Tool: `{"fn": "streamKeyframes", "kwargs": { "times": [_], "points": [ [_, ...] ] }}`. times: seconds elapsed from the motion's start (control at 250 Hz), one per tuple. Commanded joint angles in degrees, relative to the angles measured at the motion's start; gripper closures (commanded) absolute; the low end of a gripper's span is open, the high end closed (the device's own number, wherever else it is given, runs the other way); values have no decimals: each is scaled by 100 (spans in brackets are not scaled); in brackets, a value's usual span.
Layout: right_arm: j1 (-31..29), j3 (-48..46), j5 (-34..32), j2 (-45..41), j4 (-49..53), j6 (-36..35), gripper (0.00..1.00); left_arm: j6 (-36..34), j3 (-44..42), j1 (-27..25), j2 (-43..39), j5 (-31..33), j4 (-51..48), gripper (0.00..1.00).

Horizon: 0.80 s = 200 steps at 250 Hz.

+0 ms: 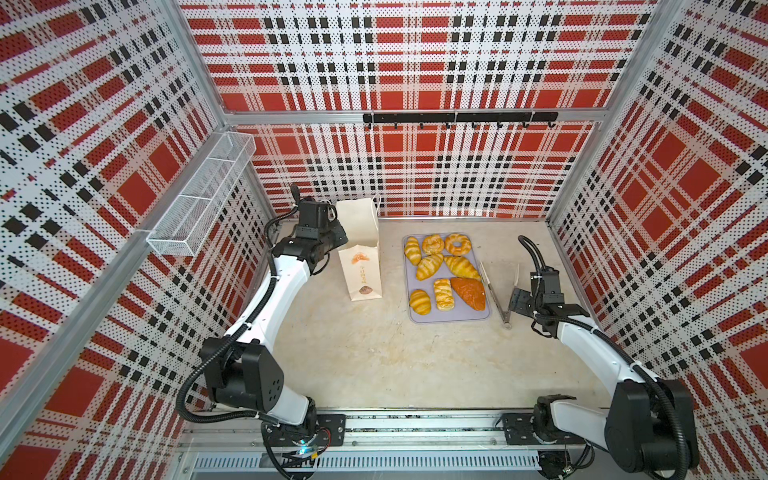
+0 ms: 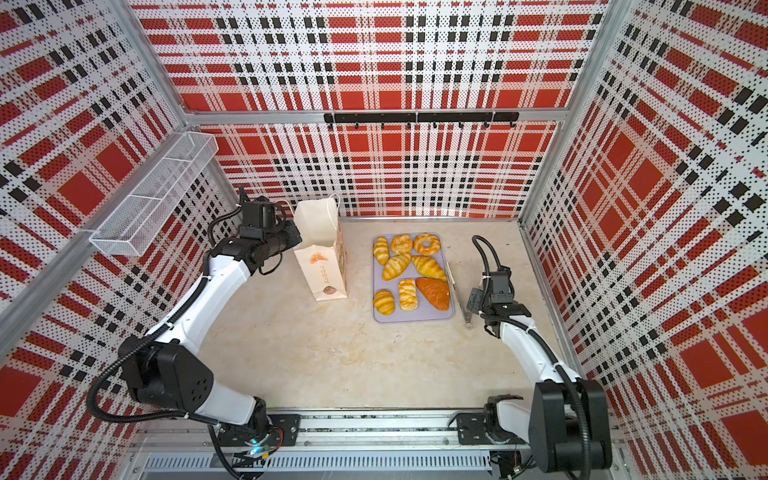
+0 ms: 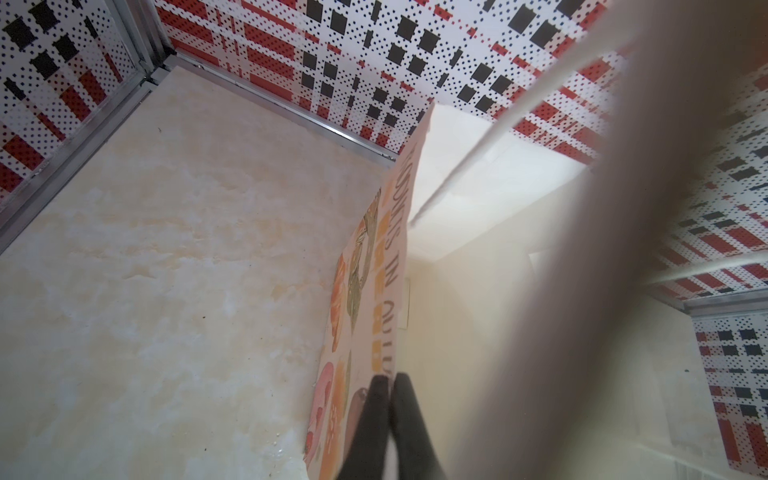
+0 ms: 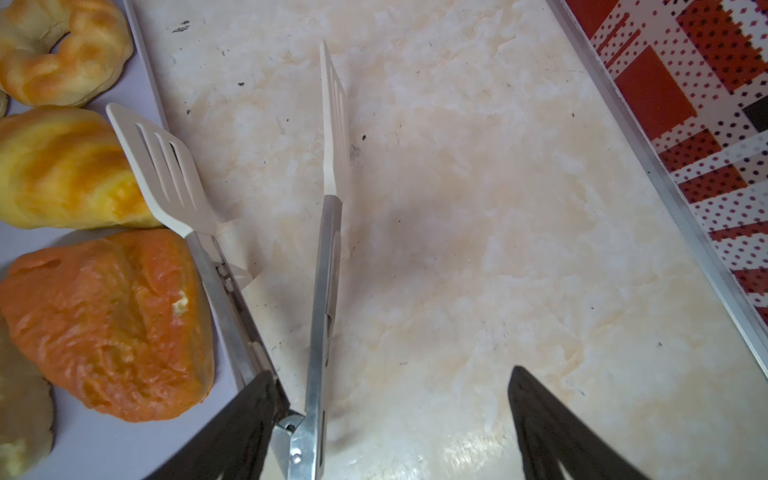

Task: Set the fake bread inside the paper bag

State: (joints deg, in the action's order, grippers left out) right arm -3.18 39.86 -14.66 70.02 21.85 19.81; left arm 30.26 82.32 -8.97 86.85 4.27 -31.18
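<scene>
Top views: bag (image 1: 359,270) (image 2: 322,270) stands upright on the worktop (image 1: 374,353), left of frame centre, mouth open, orange print facing the camera. Left claw (image 3: 389,380) sits at the bag's top left edge. In the left wrist view its fingers (image 3: 370,415) are nearly together, clenched on the printed bag wall at the rim.

Bread (image 1: 430,266) (image 2: 397,266): eight pieces, all on the lilac tray (image 1: 449,318) (image 2: 415,318) right of centre and apart from the bag. The dark orange croissant (image 1: 469,293) is at the tray's lower right.

Tongs (image 1: 492,291) (image 4: 322,291) lie on the worktop just beside the tray's right edge, arms spread, one white tip over the tray rim. Right claw (image 4: 390,372) (image 1: 519,297) is low at the hinge end of the tongs, released and spread wide. In the right wrist view one finger overlaps a tong arm; contact can't be told. The other finger is well clear.
</scene>
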Motion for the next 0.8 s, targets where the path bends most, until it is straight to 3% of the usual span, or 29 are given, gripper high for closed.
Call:
{"fn": "streamKeyframes", "kwargs": {
  "times": [0.0, 0.06, 0.216, 0.4, 0.496, 0.796],
  "points": [
    [2, 171, 2, 179, -342, 170, 14, 72, -175, 49, -250, -37, 146, 72],
    [1, 164, 40, 311, -398, 215, 17, 87, -281, 54, -326, 35, 147, 61],
    [-1, 223, 162, 644, -484, 312, 26, 89, -466, 121, -551, 85, 44, 41],
    [1, 257, 174, 827, -511, 442, 31, 63, -818, 137, -1119, 420, -20, 6],
    [1, 233, 186, 859, -605, 462, 31, -28, -1147, 62, -1545, 568, 95, 0],
    [2, 435, 386, 1270, -813, 537, 33, -596, -1824, -798, -2600, 1783, 332, 1]
  ]
}}
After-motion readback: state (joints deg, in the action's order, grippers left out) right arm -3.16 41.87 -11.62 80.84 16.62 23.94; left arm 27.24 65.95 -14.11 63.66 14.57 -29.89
